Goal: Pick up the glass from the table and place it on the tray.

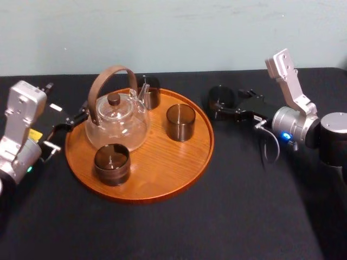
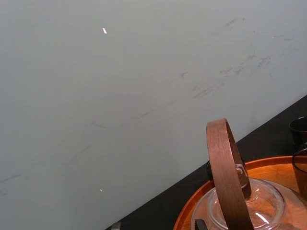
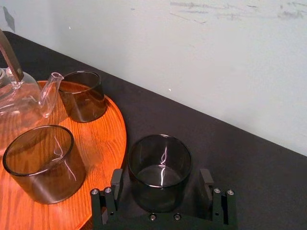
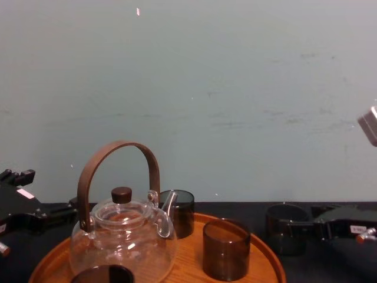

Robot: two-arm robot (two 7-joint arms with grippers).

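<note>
The glass (image 1: pixel 222 99) stands on the counter (image 1: pixel 244 189) just right of the tray (image 1: pixel 162 173), inside the spread right hand (image 3: pixel 161 179) — not yet pinched. Close evenly, low on the wall, then lift straight up to clear the rim. The left hand (image 1: pixel 73 120) sits by the tray's left edge.

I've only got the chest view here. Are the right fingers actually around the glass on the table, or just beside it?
Observer: Around it. The right wrist view shows the right gripper open, one finger on each side of the glass, small gaps both sides.
Operator: Where is the tray free?
Observer: The head view shows bare wood across the tray's near right part.
Operator: And the left arm?
Observer: From above, the left gripper sits just outside the tray's left rim, level with the teapot.
</note>
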